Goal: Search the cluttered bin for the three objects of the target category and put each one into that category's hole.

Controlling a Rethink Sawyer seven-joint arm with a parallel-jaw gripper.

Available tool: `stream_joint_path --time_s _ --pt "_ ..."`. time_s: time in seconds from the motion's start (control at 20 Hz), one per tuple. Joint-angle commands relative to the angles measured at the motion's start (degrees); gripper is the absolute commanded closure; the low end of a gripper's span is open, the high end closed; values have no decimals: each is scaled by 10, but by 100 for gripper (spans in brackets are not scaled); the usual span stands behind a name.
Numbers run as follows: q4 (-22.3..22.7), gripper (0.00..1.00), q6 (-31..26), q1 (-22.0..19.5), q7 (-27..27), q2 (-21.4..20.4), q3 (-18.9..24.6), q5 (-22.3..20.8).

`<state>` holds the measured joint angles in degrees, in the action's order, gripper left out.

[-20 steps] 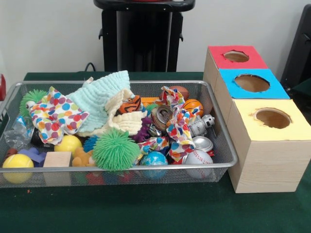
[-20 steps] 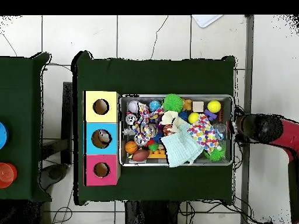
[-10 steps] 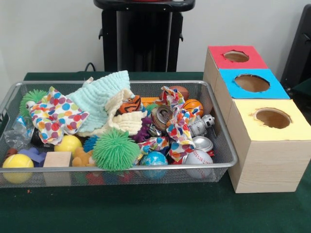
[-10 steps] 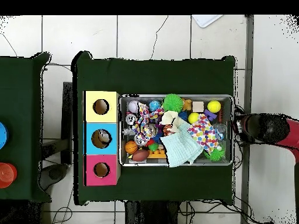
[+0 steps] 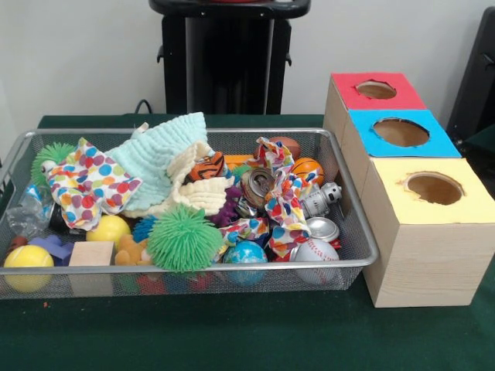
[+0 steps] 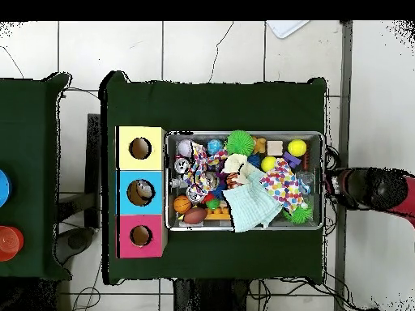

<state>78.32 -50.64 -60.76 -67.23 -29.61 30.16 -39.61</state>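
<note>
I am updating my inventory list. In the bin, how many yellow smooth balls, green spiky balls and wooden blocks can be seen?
Yellow smooth balls: 2
Green spiky balls: 2
Wooden blocks: 1
Total: 5

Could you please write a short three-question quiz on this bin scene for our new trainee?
1. True or false: the yellow-topped box stands nearest the front-view camera.
2. In the front view, what lies beside the baseball, towards the green spiky ball? A) globe ball B) wooden block C) basketball
3. How many holed boxes stand beside the wire bin?

Key: 1 true; 2 A; 3 three.
</note>
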Motion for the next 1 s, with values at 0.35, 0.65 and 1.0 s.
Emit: stream_joint_path --time_s 0.35,0.65,1.0 --pt "89 0 9 8 75 20 16 -8" --pt "102 0 22 16 51 14 11 -10" --pt "69 0 34 37 34 43 5 -23"
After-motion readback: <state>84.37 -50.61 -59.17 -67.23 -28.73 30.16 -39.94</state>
